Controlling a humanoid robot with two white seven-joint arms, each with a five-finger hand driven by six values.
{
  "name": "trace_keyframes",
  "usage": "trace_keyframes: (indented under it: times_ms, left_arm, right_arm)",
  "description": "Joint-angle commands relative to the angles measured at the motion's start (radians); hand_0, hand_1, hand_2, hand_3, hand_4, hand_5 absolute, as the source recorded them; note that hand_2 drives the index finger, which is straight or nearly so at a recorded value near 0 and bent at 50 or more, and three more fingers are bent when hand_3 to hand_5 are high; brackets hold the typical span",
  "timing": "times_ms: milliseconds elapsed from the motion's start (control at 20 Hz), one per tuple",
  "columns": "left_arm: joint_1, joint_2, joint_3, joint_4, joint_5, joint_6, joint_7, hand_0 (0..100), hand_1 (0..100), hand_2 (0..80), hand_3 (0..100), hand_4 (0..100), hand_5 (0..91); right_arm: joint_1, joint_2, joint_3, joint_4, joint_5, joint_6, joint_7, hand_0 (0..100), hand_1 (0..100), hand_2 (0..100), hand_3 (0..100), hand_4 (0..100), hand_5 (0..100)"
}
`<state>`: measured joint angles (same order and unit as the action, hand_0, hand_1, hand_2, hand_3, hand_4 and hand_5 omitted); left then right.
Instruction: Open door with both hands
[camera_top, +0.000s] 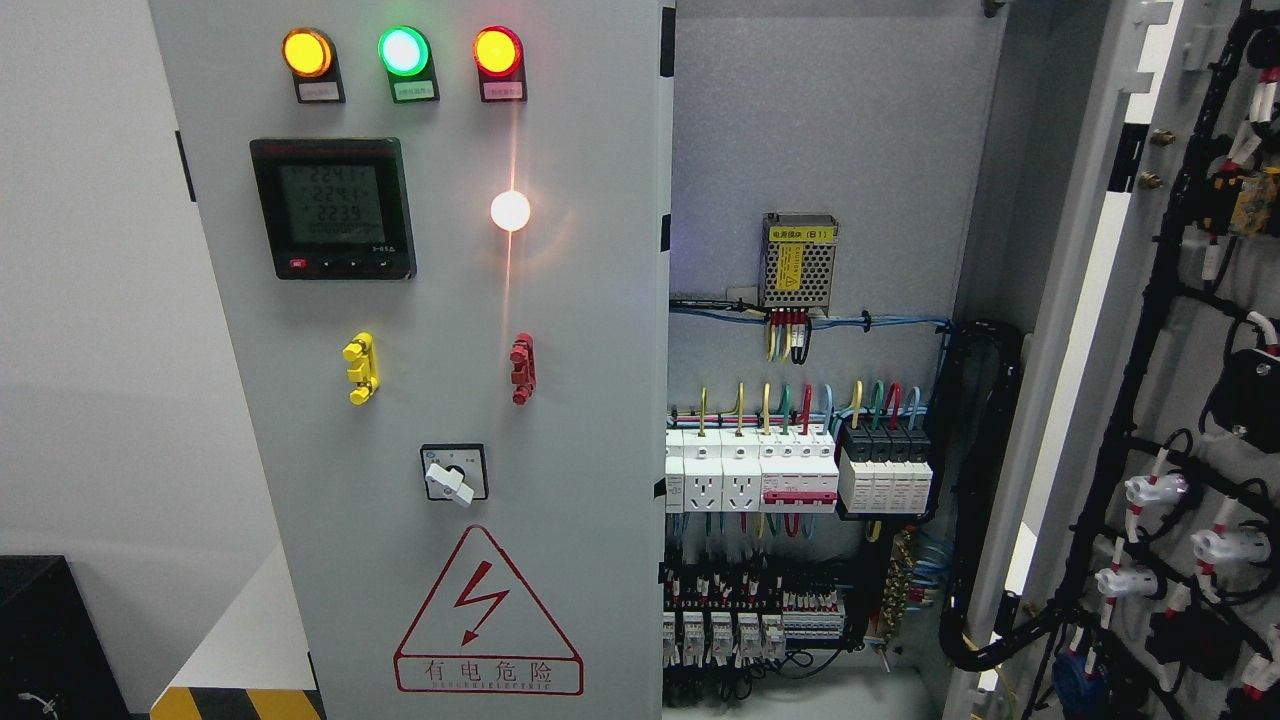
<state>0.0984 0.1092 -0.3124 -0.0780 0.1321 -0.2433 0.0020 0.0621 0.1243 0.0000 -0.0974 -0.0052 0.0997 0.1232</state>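
1. On the right edge of the view, the right door (1180, 400) of the electrical cabinet (820, 150) is swung wide open, its inner face turned toward the camera and carrying black wire bundles (1120, 480) and the backs of white lamp fittings (1150, 492).
2. Left of it, the left door (450, 400) is closed, filling the middle of the view.
3. That closed door bears three lit indicator lamps (402, 50) along the top, yellow, green and red, with a digital meter (333, 208) below them.
4. Lower down sit a yellow handle (361, 368), a red handle (522, 368), a rotary switch (453, 474) and a red triangular warning sign (487, 612).
5. Between the doors, the open interior shows a perforated power supply (798, 262), rows of breakers (795, 468) and coloured wiring.
6. Neither robot hand appears, so the state of the fingers cannot be told.
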Motion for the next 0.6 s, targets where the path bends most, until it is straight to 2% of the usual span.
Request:
trace_keyframes:
  times_ms: [0, 100, 551]
  left_arm:
    - [0.004, -0.072, 0.334, 0.146, -0.211, 0.015, 0.001, 0, 0, 0.0, 0, 0, 0.0]
    - [0.004, -0.078, 0.357, 0.146, -0.246, 0.018, 0.001, 0, 0, 0.0, 0, 0, 0.0]
    - [-0.002, -0.111, 0.383, 0.133, -0.244, 0.084, 0.007, 0, 0, 0.0, 0, 0, 0.0]
  right_arm:
    - [0.024, 0.0, 0.028, -0.109, -0.03, -0.027, 0.0, 0, 0, 0, 0, 0, 0]
    - [0.038, -0.003, 0.028, -0.204, -0.03, -0.041, 0.0, 0, 0, 0, 0, 0, 0]
    - [0.14, -0.006, 0.029, -0.588, -0.024, -0.043, -0.005, 0, 0, 0, 0, 0, 0]
